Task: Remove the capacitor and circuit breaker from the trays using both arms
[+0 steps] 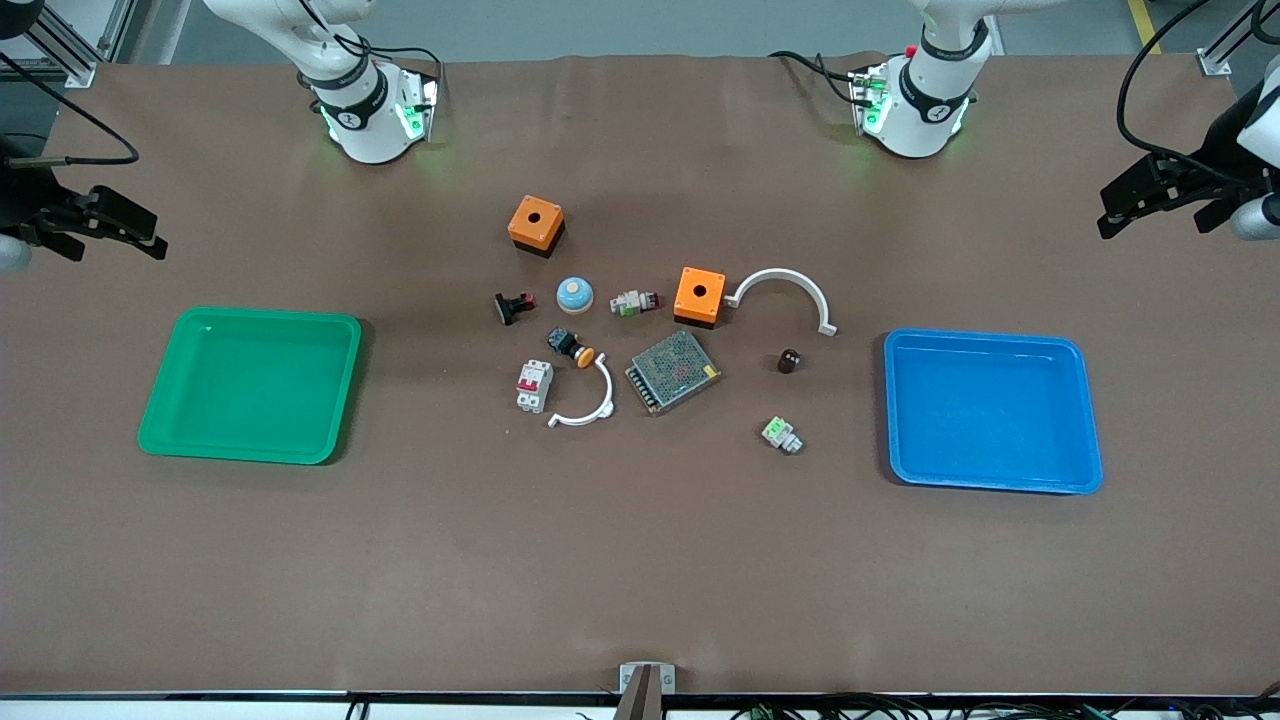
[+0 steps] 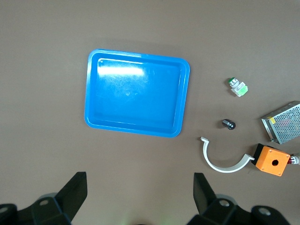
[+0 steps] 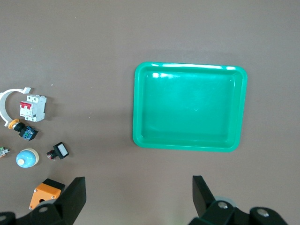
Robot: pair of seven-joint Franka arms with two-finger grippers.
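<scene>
At the left edge of the front view the right gripper (image 1: 125,232) hangs in the air above the bare tabletop at the right arm's end, fingers spread wide with nothing between them; its wrist camera looks straight down on the green tray (image 1: 252,385), which suggests the arm is parked high to survey it. That tray sits left of centre and holds nothing.

The parts lie loose on the table (image 1: 640,560) between the two trays, so the task's things already sit outside them. In the middle cluster, the circuit breaker (image 1: 534,386), white with red levers, stands toward the green tray's side, touching or just beside a white curved bracket (image 1: 590,400). Around it are a black-and-red switch part (image 1: 513,307), a blue dome (image 1: 575,294), a black push-button with orange cap (image 1: 570,346), a small indicator part (image 1: 634,301) and a mesh power supply (image 1: 673,371).

Further right, the capacitor (image 1: 789,361), a dark stubby cylinder, rests on the table near the blue tray (image 1: 992,411), with a green-and-white connector (image 1: 781,434) lower in the frame.

The blue tray is empty too. At the right edge the left gripper (image 1: 1140,200) waits above the table, fingers likewise spread and empty.

Counted: two trays, two orange boxes (image 1: 536,224), two white brackets, one of each other part.
</scene>
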